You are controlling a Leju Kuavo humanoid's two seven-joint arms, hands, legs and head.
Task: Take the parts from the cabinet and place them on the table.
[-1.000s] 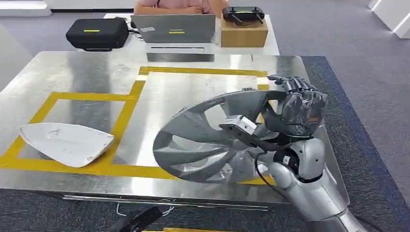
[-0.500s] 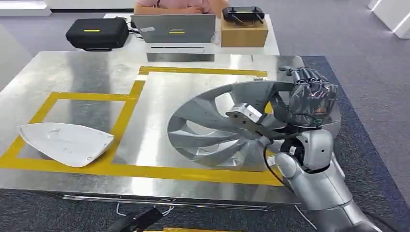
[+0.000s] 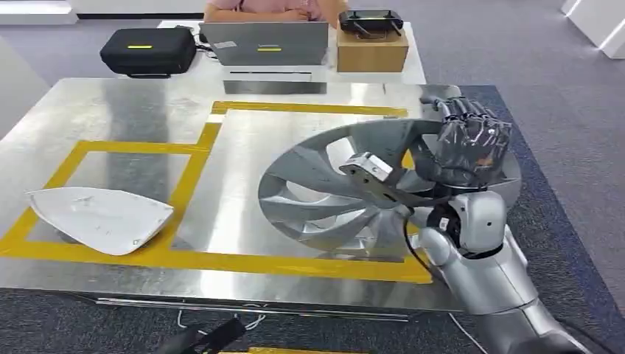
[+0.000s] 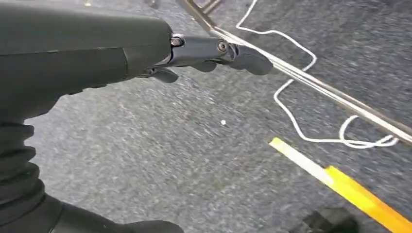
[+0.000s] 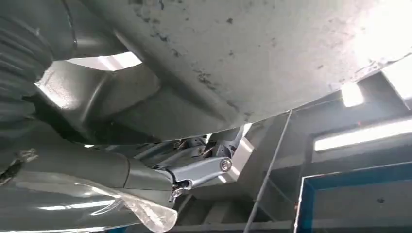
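A large grey wheel cover with swept spokes [image 3: 335, 192] hangs tilted over the right half of the steel table [image 3: 133, 118]. My right hand [image 3: 468, 147] grips its far right rim; in the right wrist view its grey underside [image 5: 233, 53] looms close above the hand [image 5: 145, 174]. A white curved shell part [image 3: 99, 216] lies on the table's left side inside the yellow tape. My left hand [image 4: 214, 51] hangs low over the carpet, fingers loosely extended and holding nothing.
Yellow tape rectangles [image 3: 191, 162] mark the table. Behind it stand a black case [image 3: 147, 50], a laptop [image 3: 264, 43] and a cardboard box [image 3: 372, 50], with a person [image 3: 258, 9] seated there. A white cable [image 4: 301, 97] and yellow floor tape [image 4: 350, 191] lie on the carpet.
My right hand has carried the wheel cover to the right and further over the table, and it now lies flatter. The white shell has not moved.
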